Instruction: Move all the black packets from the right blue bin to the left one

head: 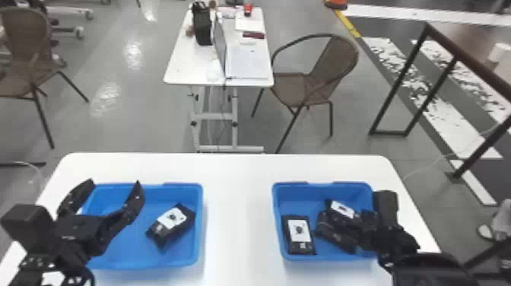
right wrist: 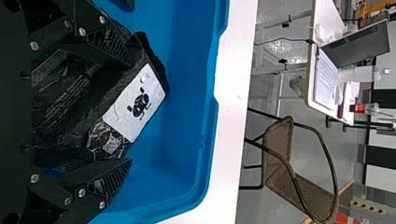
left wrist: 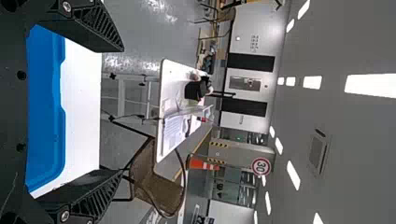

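Fingers (right wrist: 109, 179) of your right gripper (right wrist: 131, 112) spread, down in the right blue bin (head: 296, 194), either side of a labelled black packet (right wrist: 137, 102). Print-covered black packet (right wrist: 67, 88) looks to lie against it, nearer the palm. Neither is pinched.

Your left gripper (head: 115, 181): also spread, empty, by the outer side of the left blue bin (head: 171, 194), same table (head: 237, 213). One delivered packet (head: 171, 224) lies in there. Flat packet (head: 300, 234) sits by the right bin's inner wall, well apart from the left bin.

Watch for: a double grab if you close here, since the two seem to overlap; one could slide free on the lift. Labelled packet lies aslant, so uneven contact may twist it out. Soft wrapping may crumple under a tip. Swinging inward too low could catch the bin wall or drag the flat packet.
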You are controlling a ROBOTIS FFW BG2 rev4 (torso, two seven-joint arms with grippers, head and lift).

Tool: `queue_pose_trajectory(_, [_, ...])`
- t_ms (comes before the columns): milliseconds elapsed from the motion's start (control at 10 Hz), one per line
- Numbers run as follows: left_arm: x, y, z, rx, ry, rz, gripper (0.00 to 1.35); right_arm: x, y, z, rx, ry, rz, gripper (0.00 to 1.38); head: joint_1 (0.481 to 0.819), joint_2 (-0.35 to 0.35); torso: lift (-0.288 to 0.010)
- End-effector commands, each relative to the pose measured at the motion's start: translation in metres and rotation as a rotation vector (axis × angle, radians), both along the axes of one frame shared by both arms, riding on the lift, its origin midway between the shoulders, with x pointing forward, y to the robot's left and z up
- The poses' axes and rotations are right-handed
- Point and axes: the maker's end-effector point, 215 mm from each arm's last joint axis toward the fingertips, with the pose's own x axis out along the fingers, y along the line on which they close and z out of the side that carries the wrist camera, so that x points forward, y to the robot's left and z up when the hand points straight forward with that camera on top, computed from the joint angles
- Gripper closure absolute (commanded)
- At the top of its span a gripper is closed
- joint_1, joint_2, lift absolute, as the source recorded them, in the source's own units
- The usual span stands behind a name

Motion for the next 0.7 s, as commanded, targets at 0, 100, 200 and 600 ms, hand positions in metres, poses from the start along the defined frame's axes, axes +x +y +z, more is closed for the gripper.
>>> queue_pose_trajectory(0, [-0.002, 0.002, -0.002, 0.001, 0.004, 0.005, 0.10, -0.006, -0.001, -0.009, 0.008, 0.037, 0.001, 0.33, 0.695, -0.113, 0.000])
queue_pose_trajectory(100, [-0.002, 0.003, 0.000, 0.002, -0.002, 0.007, 0.10, -0.009, 0.001, -0.012, 0.026, 0.040, -0.004, 0.33, 0.695, -0.113, 0.000])
queue_pose_trajectory(200, [-0.003, 0.005, -0.001, 0.005, -0.001, 0.010, 0.10, -0.012, 0.005, -0.015, 0.025, 0.050, -0.005, 0.34, 0.695, -0.112, 0.000])
queue_pose_trajectory(600, [-0.005, 0.009, -0.004, 0.020, 0.001, 0.015, 0.10, -0.006, 0.004, 0.006, 0.020, -0.020, -0.060, 1.09, 0.695, -0.101, 0.000])
